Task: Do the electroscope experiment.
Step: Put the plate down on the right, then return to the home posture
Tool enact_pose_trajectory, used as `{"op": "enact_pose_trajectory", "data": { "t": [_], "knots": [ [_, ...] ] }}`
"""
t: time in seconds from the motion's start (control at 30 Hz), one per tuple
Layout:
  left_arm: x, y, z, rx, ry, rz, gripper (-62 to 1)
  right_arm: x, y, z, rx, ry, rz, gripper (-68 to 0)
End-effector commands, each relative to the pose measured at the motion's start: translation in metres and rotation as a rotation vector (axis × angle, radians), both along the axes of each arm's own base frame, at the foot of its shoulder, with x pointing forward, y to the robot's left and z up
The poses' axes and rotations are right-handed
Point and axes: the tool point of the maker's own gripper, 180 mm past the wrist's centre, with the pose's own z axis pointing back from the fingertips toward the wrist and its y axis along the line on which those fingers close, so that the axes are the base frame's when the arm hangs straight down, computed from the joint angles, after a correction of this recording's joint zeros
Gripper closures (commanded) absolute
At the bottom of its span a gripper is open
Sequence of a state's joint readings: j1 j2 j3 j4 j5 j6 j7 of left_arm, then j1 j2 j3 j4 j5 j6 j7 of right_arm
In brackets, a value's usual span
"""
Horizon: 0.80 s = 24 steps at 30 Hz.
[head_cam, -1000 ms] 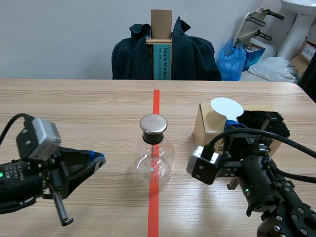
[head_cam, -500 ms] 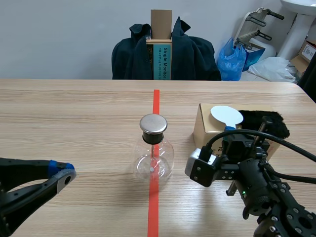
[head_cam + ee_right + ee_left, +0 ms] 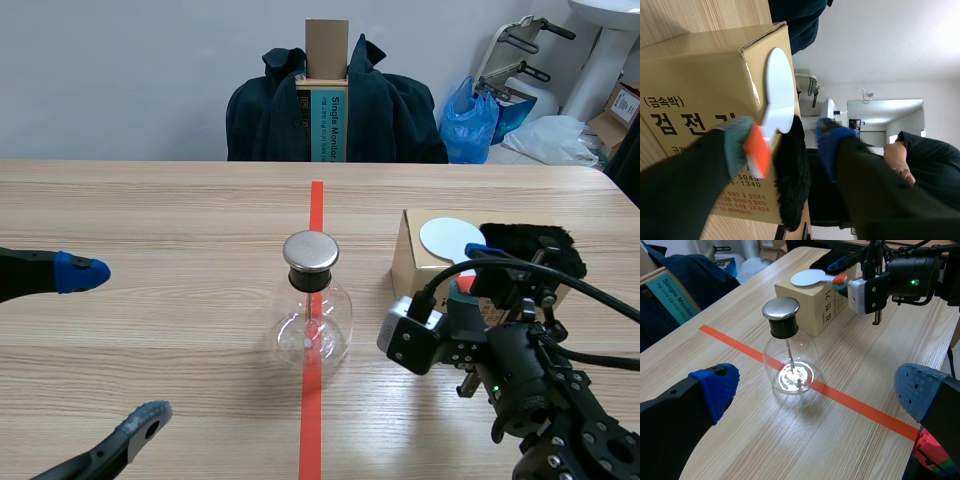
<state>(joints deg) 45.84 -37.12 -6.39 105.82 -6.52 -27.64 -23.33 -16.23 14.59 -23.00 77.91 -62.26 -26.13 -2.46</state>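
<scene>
The electroscope, a round glass flask (image 3: 313, 318) with a metal cap (image 3: 310, 251), stands on the red tape line; in the left wrist view the flask (image 3: 790, 371) is just ahead of my wide open left gripper (image 3: 815, 390). In the scene view the left gripper (image 3: 108, 350) is left of the flask, well apart from it. A white paddle (image 3: 451, 238) with an orange-red handle (image 3: 757, 149) lies on the cardboard box (image 3: 418, 268) beside black fur (image 3: 528, 250). My right gripper (image 3: 784, 145) is open around the handle, which rests against one pad (image 3: 737, 142).
The box (image 3: 812, 307) stands right of the flask, with the right arm (image 3: 890, 285) in front of it. A chair draped with dark jackets (image 3: 335, 105) stands beyond the table's far edge. Bags and boxes lie at the back right.
My left gripper has opened wide. The right gripper's fingers have parted, and the white paddle, held a little higher before, has sunk flat onto the box.
</scene>
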Motion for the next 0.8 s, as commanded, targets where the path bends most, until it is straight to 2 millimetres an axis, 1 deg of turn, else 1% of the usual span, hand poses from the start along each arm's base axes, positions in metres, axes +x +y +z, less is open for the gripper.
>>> {"op": "enact_pose_trajectory", "data": {
  "t": [0.0, 0.13, 0.27, 0.37, 0.4, 0.47, 0.53, 0.57, 0.63, 0.7, 0.77],
  "knots": [
    [0.001, -0.002, 0.002, -0.022, 0.002, 0.015, -62.3, 0.001, -0.002, 0.007, 0.011, -0.023, -0.013, -40.1],
    [0.002, -0.001, 0.001, -0.018, 0.007, 0.019, -62.3, -0.006, -0.005, -0.001, 0.041, 0.009, -0.030, -67.2],
    [0.002, -0.001, 0.000, -0.016, 0.008, 0.019, -62.3, -0.020, -0.010, -0.014, 0.078, 0.063, -0.058, -67.9],
    [0.002, -0.001, 0.000, -0.016, 0.008, 0.019, -62.3, -0.039, -0.020, -0.030, 0.104, 0.134, -0.085, -67.9],
    [0.002, -0.001, 0.000, -0.016, 0.008, 0.019, -62.3, -0.046, -0.026, -0.036, 0.119, 0.162, -0.100, -67.9],
    [0.002, -0.001, 0.000, -0.016, 0.008, 0.019, -62.3, -0.060, -0.046, -0.049, 0.185, 0.233, -0.175, -67.9],
    [0.002, -0.001, 0.000, -0.016, 0.008, 0.019, -62.3, -0.072, -0.063, -0.055, 0.239, 0.282, -0.222, -67.9],
    [0.002, -0.001, 0.000, -0.016, 0.008, 0.019, -62.3, -0.076, -0.071, -0.055, 0.267, 0.300, -0.242, -67.9],
    [0.002, -0.001, 0.000, -0.016, 0.008, 0.019, -62.3, -0.079, -0.086, -0.047, 0.344, 0.320, -0.278, -67.9],
    [0.002, -0.001, 0.000, -0.016, 0.008, 0.019, -62.3, -0.075, -0.093, -0.032, 0.450, 0.325, -0.289, -67.9],
    [0.002, -0.001, 0.000, -0.017, 0.008, 0.019, -62.3, -0.067, -0.094, -0.013, 0.550, 0.318, -0.278, -67.9]
  ]
}}
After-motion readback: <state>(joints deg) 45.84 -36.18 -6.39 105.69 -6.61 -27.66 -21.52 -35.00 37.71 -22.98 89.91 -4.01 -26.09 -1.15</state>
